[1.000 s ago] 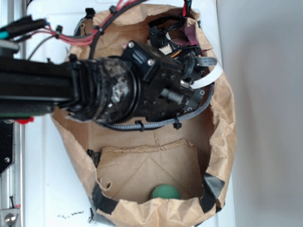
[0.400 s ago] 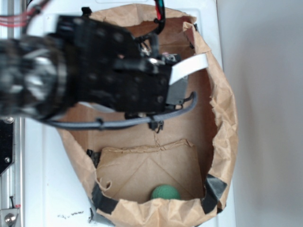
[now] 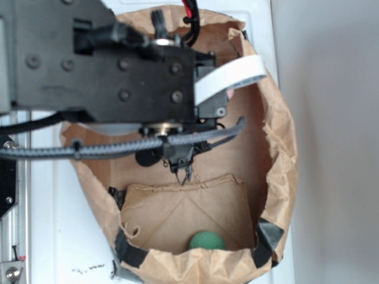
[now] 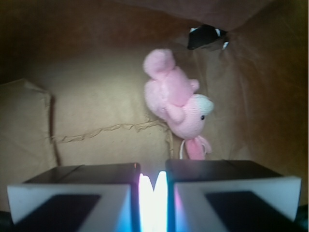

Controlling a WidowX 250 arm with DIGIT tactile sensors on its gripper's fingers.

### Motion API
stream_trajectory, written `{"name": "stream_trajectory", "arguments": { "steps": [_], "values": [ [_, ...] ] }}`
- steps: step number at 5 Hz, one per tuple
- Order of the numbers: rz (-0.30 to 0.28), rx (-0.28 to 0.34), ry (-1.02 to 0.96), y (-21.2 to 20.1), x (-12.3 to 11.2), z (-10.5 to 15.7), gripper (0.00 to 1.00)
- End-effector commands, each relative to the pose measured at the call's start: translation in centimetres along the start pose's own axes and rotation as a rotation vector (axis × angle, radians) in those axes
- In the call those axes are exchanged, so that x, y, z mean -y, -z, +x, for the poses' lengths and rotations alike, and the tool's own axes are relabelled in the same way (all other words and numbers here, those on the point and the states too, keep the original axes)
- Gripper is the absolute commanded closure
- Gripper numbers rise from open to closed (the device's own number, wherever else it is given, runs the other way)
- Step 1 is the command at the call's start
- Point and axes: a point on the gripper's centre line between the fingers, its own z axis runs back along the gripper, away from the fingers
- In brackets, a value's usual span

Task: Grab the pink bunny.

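Inside the brown paper bag (image 3: 278, 160), the pink bunny (image 4: 177, 102) lies just beyond the pincer (image 4: 153, 186), its ear and white string running down behind the right finger. Only a thin slit separates the fingers; the grip itself is hidden. A green ball (image 3: 206, 240) lies at the bag's near end.

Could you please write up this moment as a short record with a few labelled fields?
container: brown paper bag, open at the top
target: pink bunny, lying just beyond the pincer tips, its ears down by the pads
other item: green ball on the bag floor
pincer: pads nearly together with a bright sliver between; whether they pinch the bunny's string or ear cannot be told
arm: over the bag's upper half in the exterior view
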Motion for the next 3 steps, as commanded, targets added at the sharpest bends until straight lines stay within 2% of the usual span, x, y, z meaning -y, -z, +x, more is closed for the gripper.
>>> {"name": "stream_trajectory", "arguments": {
  "steps": [1,2,3],
  "values": [
    [-0.024,0.073,-0.027,-2.7,-1.1,2.0,1.0],
    [0.031,0.095,-0.055,-0.7,-1.7,3.0,0.0],
    [0.066,0.126,-0.063,0.9,-2.2,3.9,0.0]
  ]
}}
